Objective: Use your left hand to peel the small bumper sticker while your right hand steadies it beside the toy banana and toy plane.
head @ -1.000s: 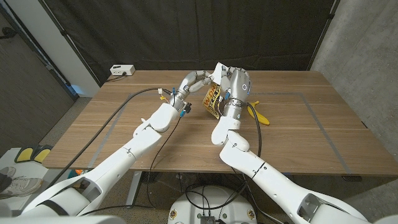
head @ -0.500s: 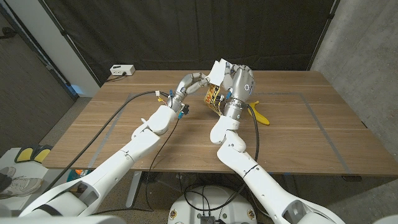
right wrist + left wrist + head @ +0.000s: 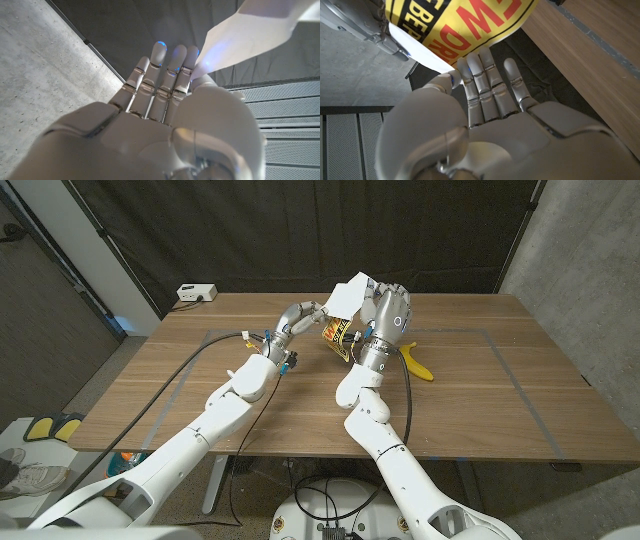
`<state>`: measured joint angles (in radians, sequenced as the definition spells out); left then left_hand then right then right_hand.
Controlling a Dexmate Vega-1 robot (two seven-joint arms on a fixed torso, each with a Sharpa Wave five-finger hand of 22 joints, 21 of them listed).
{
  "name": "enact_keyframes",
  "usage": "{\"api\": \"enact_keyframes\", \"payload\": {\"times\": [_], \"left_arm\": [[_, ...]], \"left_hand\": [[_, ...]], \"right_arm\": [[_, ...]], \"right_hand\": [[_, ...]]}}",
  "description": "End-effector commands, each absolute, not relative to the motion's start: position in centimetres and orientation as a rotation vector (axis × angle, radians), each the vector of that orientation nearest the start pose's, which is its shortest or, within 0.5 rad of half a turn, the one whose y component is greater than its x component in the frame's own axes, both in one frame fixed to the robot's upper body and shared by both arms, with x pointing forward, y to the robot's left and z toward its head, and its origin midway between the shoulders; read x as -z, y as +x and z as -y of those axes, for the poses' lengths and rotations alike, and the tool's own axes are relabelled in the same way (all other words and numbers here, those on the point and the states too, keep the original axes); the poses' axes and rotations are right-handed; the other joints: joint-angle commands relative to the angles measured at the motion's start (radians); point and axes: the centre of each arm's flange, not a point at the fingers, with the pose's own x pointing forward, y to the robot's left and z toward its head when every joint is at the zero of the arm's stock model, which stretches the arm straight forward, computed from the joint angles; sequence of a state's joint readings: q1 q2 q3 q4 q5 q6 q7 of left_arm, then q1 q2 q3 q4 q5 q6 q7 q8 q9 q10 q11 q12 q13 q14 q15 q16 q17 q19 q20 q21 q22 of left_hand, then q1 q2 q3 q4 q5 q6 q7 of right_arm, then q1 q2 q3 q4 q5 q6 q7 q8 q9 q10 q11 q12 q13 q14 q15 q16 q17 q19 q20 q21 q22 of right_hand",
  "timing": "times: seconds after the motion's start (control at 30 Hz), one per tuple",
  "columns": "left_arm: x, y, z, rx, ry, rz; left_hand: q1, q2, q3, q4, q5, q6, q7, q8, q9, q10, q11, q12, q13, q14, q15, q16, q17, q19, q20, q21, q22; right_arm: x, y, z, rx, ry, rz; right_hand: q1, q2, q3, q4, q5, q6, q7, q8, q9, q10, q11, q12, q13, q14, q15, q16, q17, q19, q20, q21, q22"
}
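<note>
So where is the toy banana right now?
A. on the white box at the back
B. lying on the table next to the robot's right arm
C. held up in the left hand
B: the toy banana lies on the wooden table, just beside the right hand.

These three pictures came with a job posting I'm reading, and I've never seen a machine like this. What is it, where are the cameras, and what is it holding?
It is a two-armed robot standing at a wooden table. The wide picture comes from a camera on its head, looking down over both arms. The other two come from cameras on each wrist, looking along the back of that hand.

Both hands are raised over the table, holding a yellow bumper sticker between them. The right hand pinches its white backing, which is lifted away; the left hand steadies the sticker. A toy banana lies on the table beside the right wrist.
</note>
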<state>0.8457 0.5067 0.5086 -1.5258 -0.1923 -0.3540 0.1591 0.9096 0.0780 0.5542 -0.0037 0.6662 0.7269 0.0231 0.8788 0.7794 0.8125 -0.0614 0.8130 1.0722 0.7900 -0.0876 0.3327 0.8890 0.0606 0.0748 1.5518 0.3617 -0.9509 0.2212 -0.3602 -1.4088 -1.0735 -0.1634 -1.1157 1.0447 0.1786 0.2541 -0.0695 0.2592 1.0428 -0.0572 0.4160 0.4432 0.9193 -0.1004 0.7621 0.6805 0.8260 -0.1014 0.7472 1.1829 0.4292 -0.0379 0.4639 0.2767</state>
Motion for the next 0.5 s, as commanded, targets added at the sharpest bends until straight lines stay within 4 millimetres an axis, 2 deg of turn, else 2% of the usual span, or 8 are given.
{"api": "enact_keyframes", "payload": {"times": [0.03,0.5], "left_arm": [[-0.05,59.40,-19.15,0.228,0.311,0.849],[0.62,58.58,-19.83,0.197,0.289,0.856]], "left_hand": [[-0.005,0.009,0.115,-0.072,0.011,-0.001,-0.003,0.006,0.000,-0.021,-0.133,-0.002,0.004,0.011,-0.115,-0.007,0.000,-0.002,0.005,0.005,0.001],[-0.017,0.008,0.129,-0.065,0.026,0.000,-0.007,0.015,-0.003,-0.020,-0.133,-0.002,0.009,0.018,-0.113,-0.019,0.003,-0.004,0.005,0.008,-0.003]], "right_arm": [[-0.32,54.67,7.10,0.999,-0.577,0.964],[-0.19,54.83,7.74,1.025,-0.565,0.946]], "right_hand": [[0.005,-0.003,0.008,0.002,0.007,-0.007,-0.003,0.013,0.011,0.005,-0.004,0.004,-0.001,0.009,-0.117,-0.005,0.007,-0.002,-0.004,0.011,0.004],[0.004,-0.008,0.015,0.006,0.012,-0.012,-0.002,0.026,0.034,0.003,-0.005,0.005,0.004,0.012,-0.116,-0.013,0.020,-0.009,-0.008,0.022,0.006]]}}
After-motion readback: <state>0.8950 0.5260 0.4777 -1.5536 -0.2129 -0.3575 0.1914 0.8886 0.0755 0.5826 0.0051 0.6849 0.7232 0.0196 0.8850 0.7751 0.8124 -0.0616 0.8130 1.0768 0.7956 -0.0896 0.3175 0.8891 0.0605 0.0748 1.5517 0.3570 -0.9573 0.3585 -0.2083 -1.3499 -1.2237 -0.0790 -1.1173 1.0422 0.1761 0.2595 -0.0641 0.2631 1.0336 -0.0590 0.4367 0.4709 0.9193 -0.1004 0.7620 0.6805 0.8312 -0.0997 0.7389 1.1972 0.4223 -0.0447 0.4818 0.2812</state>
